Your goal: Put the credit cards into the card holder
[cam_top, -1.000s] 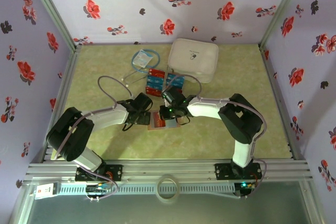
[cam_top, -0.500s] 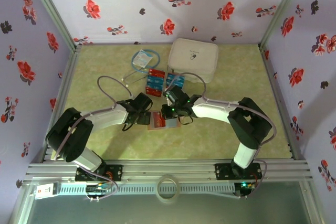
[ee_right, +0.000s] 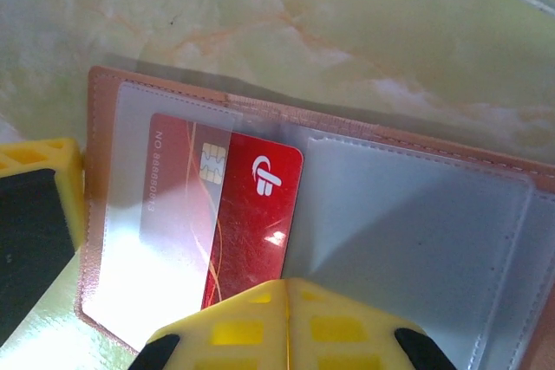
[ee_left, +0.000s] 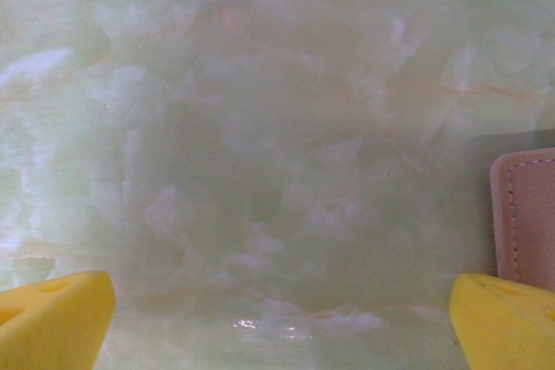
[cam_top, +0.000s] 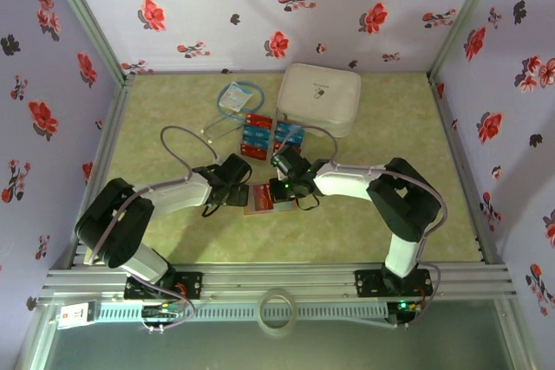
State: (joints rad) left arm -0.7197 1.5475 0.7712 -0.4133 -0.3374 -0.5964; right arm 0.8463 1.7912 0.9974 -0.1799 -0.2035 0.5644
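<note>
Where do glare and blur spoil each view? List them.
Right wrist: white glare on the clear sleeve of the card holder, over the red card; yellow fingers soft. Left wrist: table reasonably in focus, small glint near the bottom. Top external: even light, faint shadows under the arms.
</note>
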